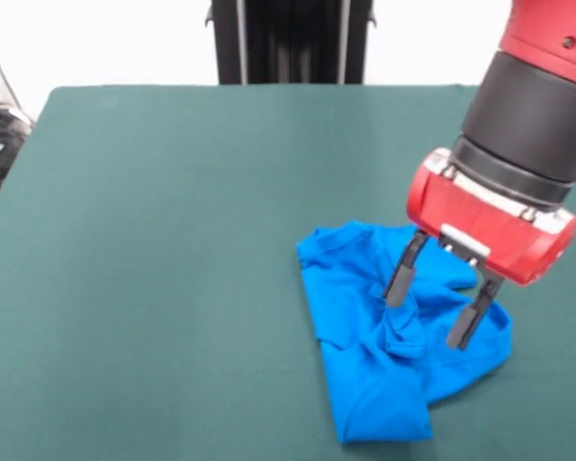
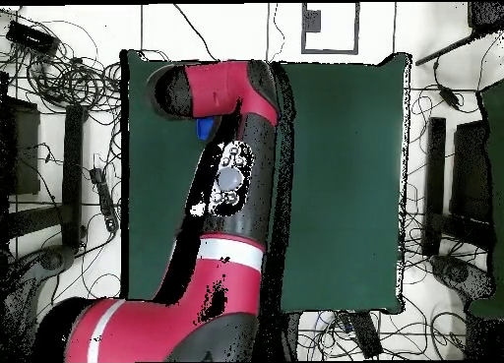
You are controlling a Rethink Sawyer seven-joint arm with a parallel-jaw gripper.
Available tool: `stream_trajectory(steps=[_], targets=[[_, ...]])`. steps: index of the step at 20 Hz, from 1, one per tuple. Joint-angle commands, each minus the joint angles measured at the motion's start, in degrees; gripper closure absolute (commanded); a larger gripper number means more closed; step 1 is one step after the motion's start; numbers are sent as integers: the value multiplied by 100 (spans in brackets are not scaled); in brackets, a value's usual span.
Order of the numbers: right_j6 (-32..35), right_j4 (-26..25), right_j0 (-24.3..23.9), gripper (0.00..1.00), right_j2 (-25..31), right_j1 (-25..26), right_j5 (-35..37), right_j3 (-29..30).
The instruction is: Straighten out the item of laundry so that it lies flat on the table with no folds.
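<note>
The item of laundry [image 1: 384, 355] is a plain bright blue all over where it shows, with darker blue shading in its creases; no print can be made out. It lies at about 5 o'clock on the table [image 1: 154, 240], which is an even dark green with no pattern. The gripper [image 1: 432, 312] has black fingers [image 1: 400, 279] under a glossy red housing with a small white plate. Above that the arm [image 1: 533, 106] is black, then red toward 1 o'clock. In the overhead view the arm [image 2: 231, 113] is red and black with a white band, and only a sliver of blue [image 2: 204, 129], probably the shirt, peeps out at its 9 o'clock edge
</note>
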Motion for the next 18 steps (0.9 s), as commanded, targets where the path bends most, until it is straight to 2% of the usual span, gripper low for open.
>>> stream_trajectory(steps=[1, 10, 18], targets=[[-1176, -49, -420, 0, 1455, 1, -711, 1331], [-1840, -498, -902, 0, 2183, -260, -904, 1728], [-2099, -916, -1257, 0, 2669, -475, -878, 1961]])
